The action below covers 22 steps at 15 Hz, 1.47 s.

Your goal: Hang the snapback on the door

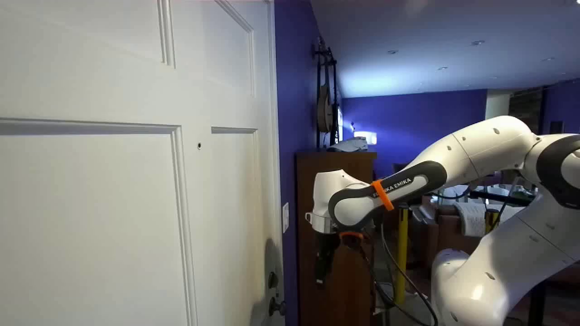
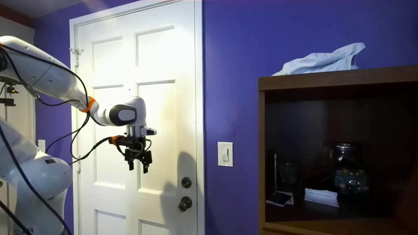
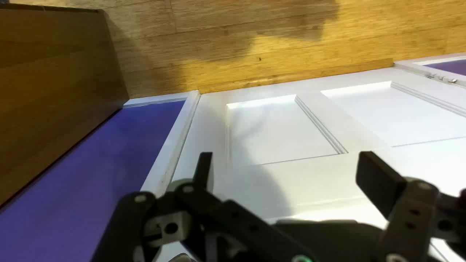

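Well, the snapback [image 2: 321,62] lies up on the cabinet [image 2: 336,79], long axis roughly level, raised end away from the door [image 2: 160,124]; the arm [image 2: 49,73] reaches out, end effector [image 2: 138,169] aimed floorward, jaws parted.

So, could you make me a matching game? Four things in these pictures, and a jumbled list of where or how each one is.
1. Snapback
2. Gripper
3. Light switch
4. Doorknob

A. On the purple wall
B. On the white door
C. Open, nothing between its fingers
D. On top of the brown cabinet

Pairs: 1-D, 2-C, 3-A, 4-B
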Each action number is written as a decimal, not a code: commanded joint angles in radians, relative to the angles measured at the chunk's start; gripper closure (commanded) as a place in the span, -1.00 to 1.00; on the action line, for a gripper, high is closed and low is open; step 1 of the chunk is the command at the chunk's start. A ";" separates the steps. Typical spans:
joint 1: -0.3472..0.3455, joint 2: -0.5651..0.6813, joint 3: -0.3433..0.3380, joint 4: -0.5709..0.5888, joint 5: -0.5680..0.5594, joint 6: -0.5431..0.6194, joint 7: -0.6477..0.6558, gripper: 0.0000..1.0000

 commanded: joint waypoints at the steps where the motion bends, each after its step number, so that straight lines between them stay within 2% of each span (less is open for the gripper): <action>1: -0.004 0.000 0.004 0.002 0.003 -0.003 -0.002 -1.00; 8: -0.004 0.000 0.004 0.002 0.003 -0.003 -0.002 -1.00; 17: -0.212 0.187 -0.045 0.150 -0.010 0.176 0.199 -1.00; 22: -0.323 0.208 -0.039 0.265 -0.045 0.169 0.357 -1.00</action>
